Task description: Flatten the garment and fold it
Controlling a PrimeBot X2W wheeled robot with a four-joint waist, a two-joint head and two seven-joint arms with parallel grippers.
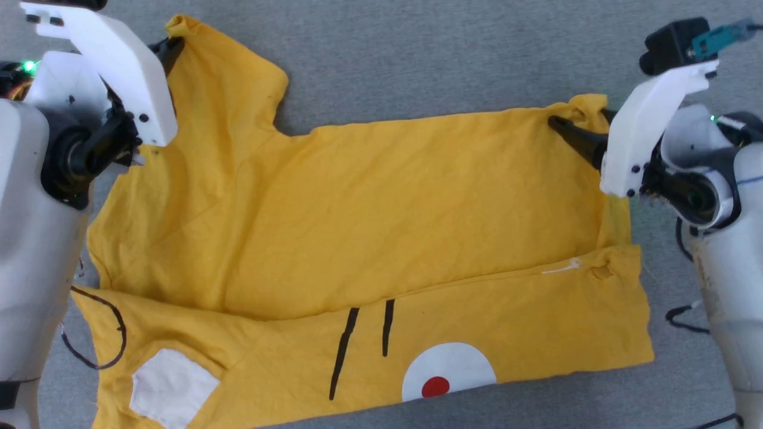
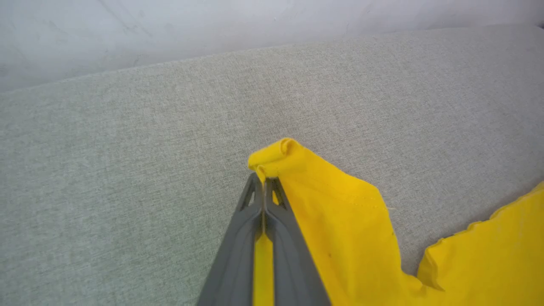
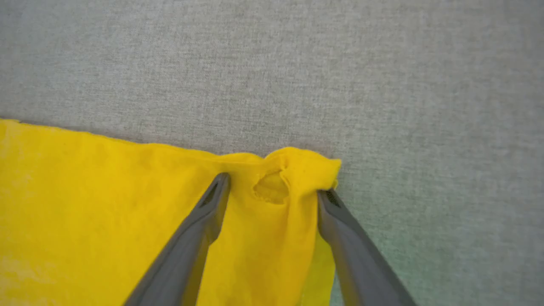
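Note:
The garment is a bright yellow T-shirt spread across the grey surface. Its near side lies folded over away from me, and black lines, white patches and a red dot show on the near strip. My left gripper is at the far left sleeve tip. In the left wrist view its fingers are shut, with the rolled sleeve corner of the garment pinched between them. My right gripper is at the far right corner. There its fingers stand open on either side of a bunched corner of the garment.
The grey fabric surface runs beyond the shirt on all sides. A pale wall rises behind its far edge. A black cable hangs beside my right forearm.

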